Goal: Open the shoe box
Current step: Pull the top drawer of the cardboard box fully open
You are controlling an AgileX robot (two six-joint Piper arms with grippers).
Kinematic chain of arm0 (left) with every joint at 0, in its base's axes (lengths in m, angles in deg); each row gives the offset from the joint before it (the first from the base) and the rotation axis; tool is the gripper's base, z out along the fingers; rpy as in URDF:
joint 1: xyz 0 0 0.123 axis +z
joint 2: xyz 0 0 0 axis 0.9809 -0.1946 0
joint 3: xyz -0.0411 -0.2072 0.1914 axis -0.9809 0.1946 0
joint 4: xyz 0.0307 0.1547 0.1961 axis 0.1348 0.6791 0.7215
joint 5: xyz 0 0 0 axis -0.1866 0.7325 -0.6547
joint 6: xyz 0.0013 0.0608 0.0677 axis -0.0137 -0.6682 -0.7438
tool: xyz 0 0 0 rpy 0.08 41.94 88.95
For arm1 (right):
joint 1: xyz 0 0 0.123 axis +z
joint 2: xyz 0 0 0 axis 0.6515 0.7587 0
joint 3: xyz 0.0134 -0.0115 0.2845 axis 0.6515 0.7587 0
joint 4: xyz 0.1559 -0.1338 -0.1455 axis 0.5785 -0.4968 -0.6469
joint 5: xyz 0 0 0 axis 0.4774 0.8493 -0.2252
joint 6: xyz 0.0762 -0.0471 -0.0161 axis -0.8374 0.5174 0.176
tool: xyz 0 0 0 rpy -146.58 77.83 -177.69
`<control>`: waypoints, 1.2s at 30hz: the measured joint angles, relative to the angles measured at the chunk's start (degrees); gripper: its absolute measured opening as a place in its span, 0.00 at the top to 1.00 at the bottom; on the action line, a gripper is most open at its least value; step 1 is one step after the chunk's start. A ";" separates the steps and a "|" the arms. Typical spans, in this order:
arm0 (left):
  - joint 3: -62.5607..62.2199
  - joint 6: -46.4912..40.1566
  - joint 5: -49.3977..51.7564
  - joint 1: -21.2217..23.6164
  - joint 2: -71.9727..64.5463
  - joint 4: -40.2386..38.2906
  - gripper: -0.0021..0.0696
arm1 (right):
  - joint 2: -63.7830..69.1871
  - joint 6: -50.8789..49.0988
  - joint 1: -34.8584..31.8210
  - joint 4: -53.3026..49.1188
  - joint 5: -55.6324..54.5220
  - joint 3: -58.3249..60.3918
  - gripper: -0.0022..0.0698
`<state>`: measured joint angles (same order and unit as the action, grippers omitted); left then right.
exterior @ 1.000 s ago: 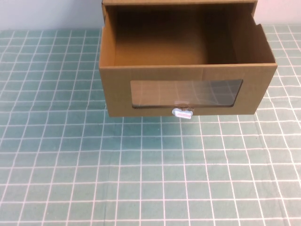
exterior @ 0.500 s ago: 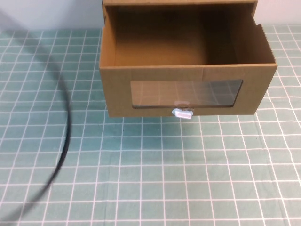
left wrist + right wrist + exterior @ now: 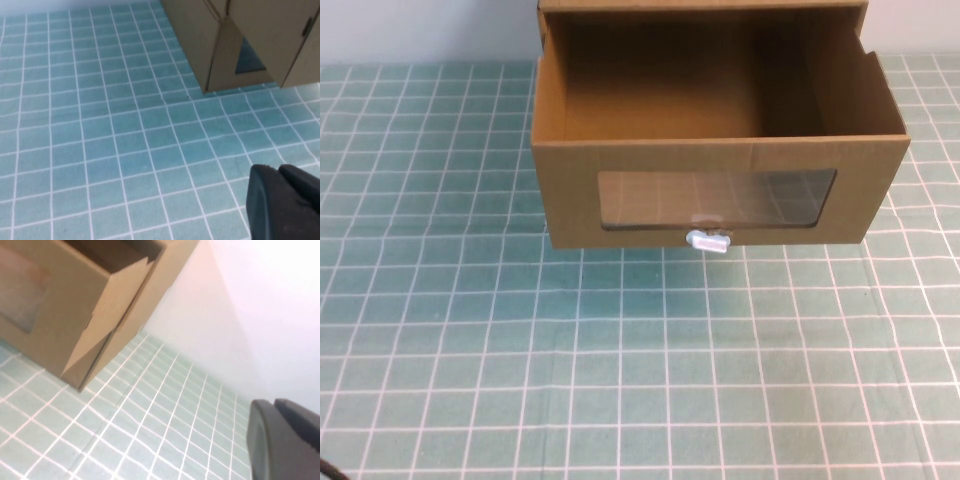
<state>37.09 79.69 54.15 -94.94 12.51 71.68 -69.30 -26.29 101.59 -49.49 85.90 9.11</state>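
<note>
Brown cardboard drop-front shoe box (image 3: 720, 158): likely light, stiff, dentable; best pulled by small pale front tab (image 3: 708, 240). Clenched empty, well apart from box: left gripper (image 3: 277, 172), right gripper (image 3: 274, 405).

Teal bench surface (image 3: 620, 380), white-gridded, is filling the foreground; pale plain wall (image 3: 420, 30) is rising behind its far edge.

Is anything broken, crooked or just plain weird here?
Nothing stands out. The shoe box's front flap sits tilted open, undamaged, its small handle intact. The left gripper and right gripper hover shut over the checked cloth beside the box, holding nothing.
</note>
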 joint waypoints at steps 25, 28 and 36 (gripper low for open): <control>6.27 -11.23 -3.81 -0.48 3.61 12.45 0.98 | -0.12 0.00 0.00 -0.09 -0.35 0.62 0.99; 11.00 -11.82 -8.56 -0.74 7.36 10.51 0.98 | -0.12 0.00 0.00 -0.09 -0.35 0.62 0.99; 29.05 -9.38 -26.22 -0.74 17.23 -0.11 0.98 | -0.12 0.00 0.00 -0.22 -0.46 0.62 0.99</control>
<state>66.15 70.30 27.92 -95.69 29.74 71.57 -69.42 -26.29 101.59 -49.72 85.44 9.73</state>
